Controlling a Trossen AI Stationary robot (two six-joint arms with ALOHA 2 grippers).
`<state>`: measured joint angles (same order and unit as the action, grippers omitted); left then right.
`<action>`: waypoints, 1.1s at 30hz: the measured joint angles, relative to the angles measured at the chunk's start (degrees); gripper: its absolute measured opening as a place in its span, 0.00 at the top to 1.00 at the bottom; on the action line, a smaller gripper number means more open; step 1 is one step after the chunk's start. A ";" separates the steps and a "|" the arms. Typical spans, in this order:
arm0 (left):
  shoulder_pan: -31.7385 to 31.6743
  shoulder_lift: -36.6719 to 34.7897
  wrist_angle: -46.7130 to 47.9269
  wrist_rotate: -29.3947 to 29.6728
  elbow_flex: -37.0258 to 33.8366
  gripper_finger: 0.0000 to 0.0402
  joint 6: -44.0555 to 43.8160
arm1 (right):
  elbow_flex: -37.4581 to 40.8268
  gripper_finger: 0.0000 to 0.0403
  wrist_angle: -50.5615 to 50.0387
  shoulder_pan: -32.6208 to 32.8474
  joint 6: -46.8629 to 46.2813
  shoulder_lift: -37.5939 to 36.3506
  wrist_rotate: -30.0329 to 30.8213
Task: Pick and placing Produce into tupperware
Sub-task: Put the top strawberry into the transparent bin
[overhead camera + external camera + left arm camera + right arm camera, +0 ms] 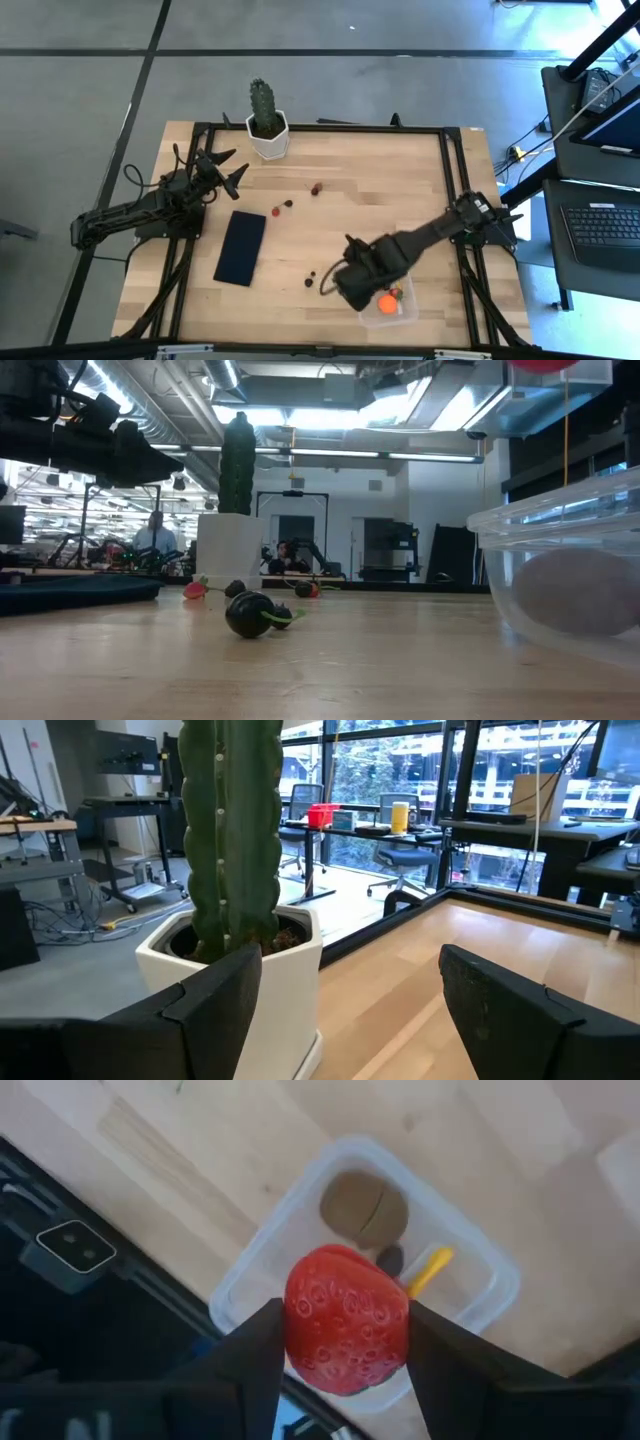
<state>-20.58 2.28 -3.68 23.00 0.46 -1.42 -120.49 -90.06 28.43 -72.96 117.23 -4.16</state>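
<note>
On my screens: right gripper (345, 1350), fingers clamped on a red strawberry (347, 1332), hanging directly above the tub (478, 1265) at the table's (380, 200) near right edge. Tub contents, seen from the right wrist: one round brownish-orange ball (364, 1208), one small dark bit (390, 1260), one thin yellow piece (430, 1271); from overhead another ball reads bright orange, just beside the gripper. In the low view the tub's clear wall fills the right side with a ball dim behind it, and a red shape shows at the top edge above it. Left gripper (350, 1010), fingers spread wide and holding nothing, parked at the table's far left, pointed at the cactus (235, 830) in its white pot (285, 970). Loose produce on the table: a dark berry pair (314, 279) just left of the right gripper; a red piece (275, 211) and a dark bit (288, 204) near mid-table; a dark red bit (316, 188) further back. Navy mat (241, 247) flat on the left half, apart from all produce. People (155, 532) visible far behind the table.
</note>
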 joint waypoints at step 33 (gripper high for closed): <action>0.00 0.01 0.04 -0.20 0.00 0.26 -2.72 | 29.06 0.53 27.80 6.22 0.10 0.00 -4.54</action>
<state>-20.58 2.29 -3.65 22.81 0.46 -4.14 -91.43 -62.26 34.65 -72.86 117.23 -8.70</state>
